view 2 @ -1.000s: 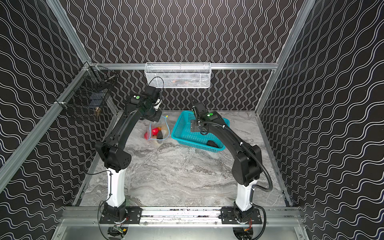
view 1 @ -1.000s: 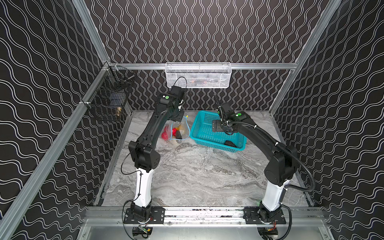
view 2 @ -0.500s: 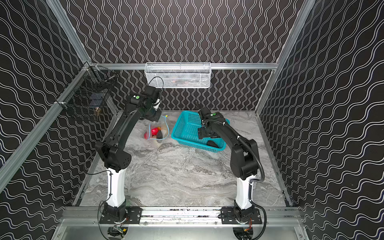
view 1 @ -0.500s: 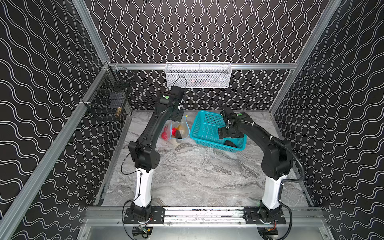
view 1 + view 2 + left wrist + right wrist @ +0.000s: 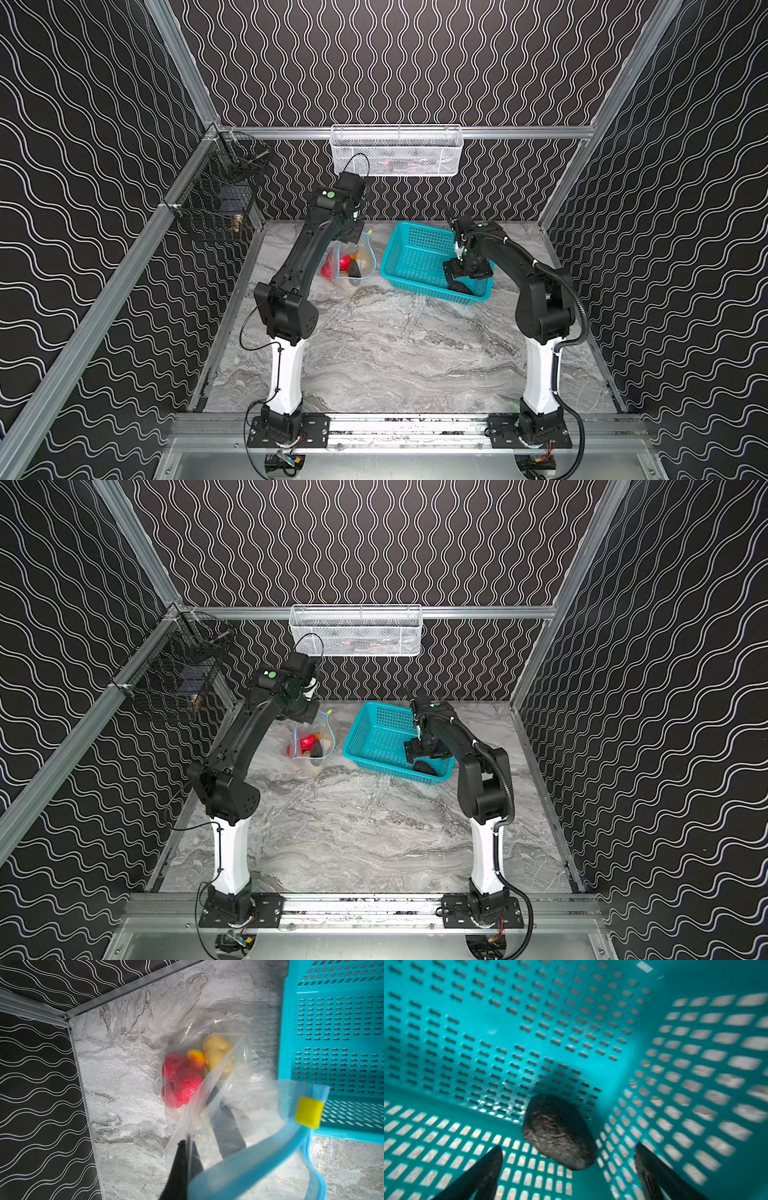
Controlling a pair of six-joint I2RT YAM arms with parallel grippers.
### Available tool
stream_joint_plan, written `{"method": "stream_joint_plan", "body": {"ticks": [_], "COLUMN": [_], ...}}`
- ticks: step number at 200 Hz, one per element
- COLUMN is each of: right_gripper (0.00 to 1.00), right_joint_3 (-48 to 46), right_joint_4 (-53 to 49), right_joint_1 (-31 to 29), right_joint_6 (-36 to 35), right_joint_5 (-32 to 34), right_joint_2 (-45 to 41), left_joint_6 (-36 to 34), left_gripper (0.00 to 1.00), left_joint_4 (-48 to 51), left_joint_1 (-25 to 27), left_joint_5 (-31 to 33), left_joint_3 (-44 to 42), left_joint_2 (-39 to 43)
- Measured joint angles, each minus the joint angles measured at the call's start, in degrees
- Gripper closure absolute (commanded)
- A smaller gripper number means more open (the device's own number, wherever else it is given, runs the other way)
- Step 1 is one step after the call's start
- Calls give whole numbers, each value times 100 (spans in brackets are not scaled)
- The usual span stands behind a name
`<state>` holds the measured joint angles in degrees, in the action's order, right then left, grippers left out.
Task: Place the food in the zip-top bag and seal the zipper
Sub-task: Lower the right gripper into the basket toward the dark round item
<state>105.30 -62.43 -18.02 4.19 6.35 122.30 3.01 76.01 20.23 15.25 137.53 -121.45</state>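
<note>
Honestly, the right gripper (image 5: 568, 1146) hung wide open and empty over the dark veg (image 5: 558, 1130) tucked in the basket (image 5: 508, 1022) corner, so a finger could've jammed on the wall, while the left gripper (image 5: 187, 1148) was pinched shut on the bag (image 5: 239, 1097) rim nearby.

A laboratory robot cell: aluminium frame (image 5: 519, 132), black wave-patterned walls (image 5: 415, 62), marble-look table (image 5: 395, 353), robot arms (image 5: 536, 307) bolted to a metal rail (image 5: 407, 424).

One bag (image 5: 259, 1103), one basket (image 5: 417, 253)
</note>
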Motion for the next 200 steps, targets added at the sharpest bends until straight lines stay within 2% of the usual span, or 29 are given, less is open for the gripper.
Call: {"method": "stream_joint_plan", "body": {"ticks": [75, 154, 179, 200], "right_gripper": [2, 26, 44, 53], "right_joint_3": [101, -278, -411, -422], "right_joint_4": [-273, -413, -426, -396], "right_joint_1": [2, -24, -24, -22], "right_joint_6": [-70, 289, 448, 590], "right_joint_5": [11, 85, 39, -70], "right_joint_2": [435, 424, 404, 385], "left_joint_6": [7, 39, 48, 66], "left_gripper": [100, 100, 100, 100], "left_joint_4": [44, 87, 85, 96], "left_joint_1": [-46, -48, -46, -46], "left_joint_5": [39, 63, 63, 63], "left_joint_3": [155, 247, 238, 249], "left_joint_2": [-28, -48, -48, -48]}}
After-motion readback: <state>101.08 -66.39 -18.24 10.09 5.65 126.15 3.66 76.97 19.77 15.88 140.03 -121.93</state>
